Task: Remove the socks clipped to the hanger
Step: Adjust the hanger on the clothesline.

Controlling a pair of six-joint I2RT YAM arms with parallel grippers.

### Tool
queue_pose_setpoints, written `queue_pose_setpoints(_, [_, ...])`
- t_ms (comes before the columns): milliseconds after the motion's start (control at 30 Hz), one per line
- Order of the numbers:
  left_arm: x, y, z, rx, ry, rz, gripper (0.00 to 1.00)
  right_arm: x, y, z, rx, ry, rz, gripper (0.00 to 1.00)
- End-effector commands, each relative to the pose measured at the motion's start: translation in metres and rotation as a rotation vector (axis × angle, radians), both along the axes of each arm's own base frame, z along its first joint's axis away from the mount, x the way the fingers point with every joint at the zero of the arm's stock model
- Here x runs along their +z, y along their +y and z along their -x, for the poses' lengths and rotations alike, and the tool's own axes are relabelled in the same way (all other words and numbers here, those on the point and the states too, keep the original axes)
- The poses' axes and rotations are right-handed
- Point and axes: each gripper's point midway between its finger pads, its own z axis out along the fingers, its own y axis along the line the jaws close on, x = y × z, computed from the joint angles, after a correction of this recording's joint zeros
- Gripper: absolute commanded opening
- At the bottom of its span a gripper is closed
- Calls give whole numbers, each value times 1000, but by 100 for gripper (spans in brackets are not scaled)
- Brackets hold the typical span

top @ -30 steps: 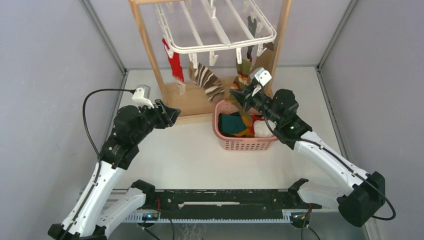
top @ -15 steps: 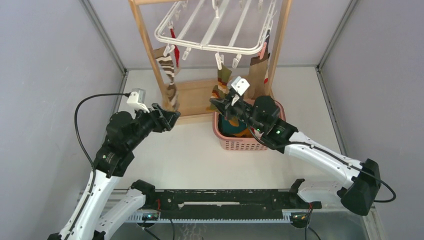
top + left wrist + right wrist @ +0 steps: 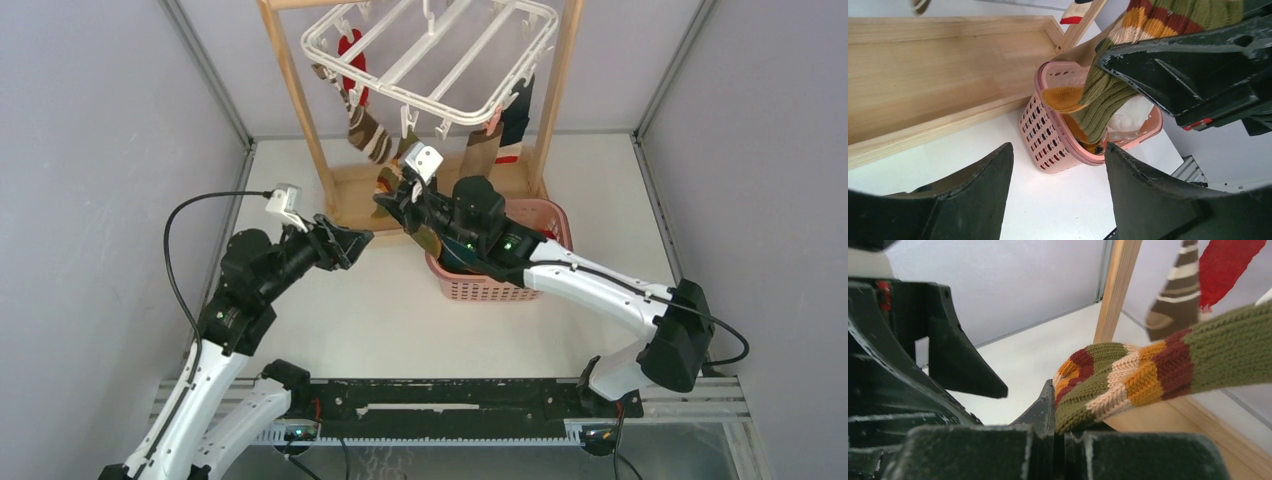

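**A:** The hanger (image 3: 455, 113) has swung round on the stand (image 3: 290, 90) since a second ago. The right gripper (image 3: 395, 200) has crossed from over the basket (image 3: 500, 290) to its left corner, and the left gripper (image 3: 358, 243) has opened wider.

**B:** Is the right one holding anything?

**A:** Yes — its jaws are pressed together on the olive sock (image 3: 1128, 380), at the striped band. One length runs up toward the hanger's near rim. The other droops above the basket's left rim, its orange part out to the left.

**B:** Is it off the clip yet?

**A:** Can't tell; the clip (image 3: 409, 122) above it is too small to read. The knit looks stretched in the right wrist view, so I judge it's still caught.

**B:** And the left?

**A:** Jaws apart with nothing between them, high above the table and pointed at the basket.

**B:** How will these handle?

**A:** Light, soft, limp knit — likely to stretch before it lets go, and the hanger should swing with any pull. It's best to take hold high, close under the clip, so the tug reaches the clip rather than the fabric. The other socks (image 3: 368, 135) hang from the rim: red at the back left, brown-striped in front, tan and navy on the right.
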Motion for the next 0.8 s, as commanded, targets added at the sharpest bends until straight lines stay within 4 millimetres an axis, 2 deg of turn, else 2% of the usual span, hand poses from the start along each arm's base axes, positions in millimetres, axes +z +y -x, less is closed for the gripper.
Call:
queue_pose_setpoints(0, [10, -9, -6, -22, -44, 41, 72, 40, 14, 9, 43, -24, -81, 0])
queue_pose_setpoints(367, [9, -27, -22, 6, -85, 48, 82, 49, 30, 10, 88, 21, -98, 0])
queue_pose_setpoints(600, [8, -36, -36, 35, -124, 70, 84, 45, 37, 15, 124, 70, -106, 0])
queue_pose_setpoints(667, [10, -35, -39, 54, -135, 78, 82, 44, 39, 16, 132, 79, -108, 0])
queue_pose_setpoints(767, [9, -32, -43, 82, -136, 82, 62, 45, 38, 18, 137, 84, -109, 0])
